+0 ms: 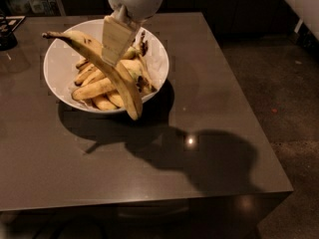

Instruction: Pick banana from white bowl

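The long curved yellow banana with a dark stem tip at the upper left hangs in the air over the white bowl. My gripper comes down from the top of the view and is shut on the banana at its middle. The banana's lower end reaches past the bowl's front rim. Several shorter yellow-brown bananas lie in the bowl beneath it.
The bowl stands at the back left of a dark square table. A dark object sits at the table's far left edge. The floor lies to the right of the table.
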Tool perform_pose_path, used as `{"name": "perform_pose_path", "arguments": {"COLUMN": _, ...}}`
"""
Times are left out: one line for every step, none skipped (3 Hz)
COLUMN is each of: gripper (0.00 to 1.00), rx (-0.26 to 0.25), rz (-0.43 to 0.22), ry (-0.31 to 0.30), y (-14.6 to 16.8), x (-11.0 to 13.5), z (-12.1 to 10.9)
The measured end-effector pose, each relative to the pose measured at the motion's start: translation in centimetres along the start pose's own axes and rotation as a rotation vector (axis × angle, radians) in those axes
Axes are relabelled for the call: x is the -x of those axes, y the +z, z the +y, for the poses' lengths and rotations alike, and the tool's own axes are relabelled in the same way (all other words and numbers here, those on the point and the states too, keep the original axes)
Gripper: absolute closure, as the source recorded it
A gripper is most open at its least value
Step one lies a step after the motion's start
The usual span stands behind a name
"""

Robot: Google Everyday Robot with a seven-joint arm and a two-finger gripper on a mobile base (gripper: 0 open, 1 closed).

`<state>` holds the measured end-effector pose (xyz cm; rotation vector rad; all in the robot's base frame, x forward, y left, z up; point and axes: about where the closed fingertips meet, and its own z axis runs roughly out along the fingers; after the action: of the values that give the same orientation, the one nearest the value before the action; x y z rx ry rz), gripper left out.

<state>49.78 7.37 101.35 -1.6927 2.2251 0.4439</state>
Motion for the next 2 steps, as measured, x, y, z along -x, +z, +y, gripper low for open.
{"name": "perform_pose_path", "arguments": {"gripper": 1.00, "rx": 0.026, "rz": -0.012, "ry": -0.007, "y": -0.1, "x": -0.5, "z": 0.7}}
{"name": "perform_pose_path", "arguments": {"gripper": 1.00, "rx": 0.038, "rz": -0.008, "ry": -0.007, "y": -0.5, "x": -1.4, "z": 1.8}}
